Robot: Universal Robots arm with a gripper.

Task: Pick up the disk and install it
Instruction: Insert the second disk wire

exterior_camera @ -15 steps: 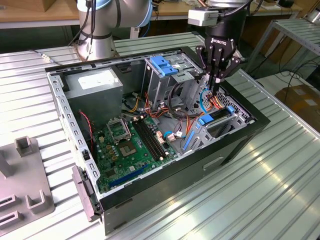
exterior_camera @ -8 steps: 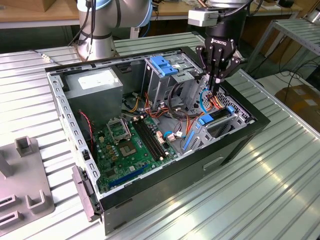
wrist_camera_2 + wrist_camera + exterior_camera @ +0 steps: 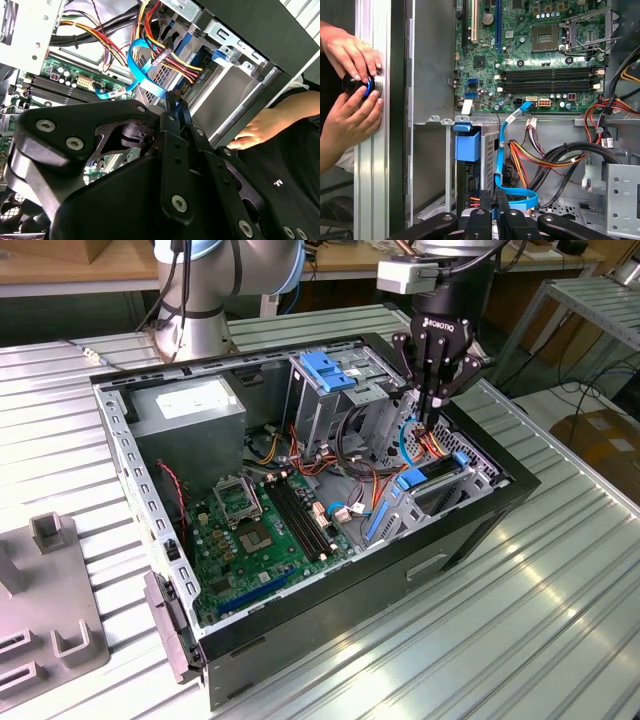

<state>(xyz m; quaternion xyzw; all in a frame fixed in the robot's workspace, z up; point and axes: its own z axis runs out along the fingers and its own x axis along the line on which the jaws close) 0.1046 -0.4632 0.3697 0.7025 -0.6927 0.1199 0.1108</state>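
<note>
Disk sits low in its bay, cables crowd the fingers

Disk [image 3: 432, 478], in its blue carrier, stands on edge in the case's bay directly below the gripper [image 3: 428, 418]. We see the fingers [image 3: 173, 107] pinched together, most likely gripping something thin. The blue data cable [image 3: 501, 165] and coloured power wires [image 3: 432, 445] hang right beside them; we judge a snag likely. A person's hands [image 3: 351, 80] rest at the case's edge.

- A short white word, a maker's mark, stands on the black body of the claw [image 3: 425, 425].
- A pale label on the power supply [image 3: 190, 408] carries print too small to read.
</note>
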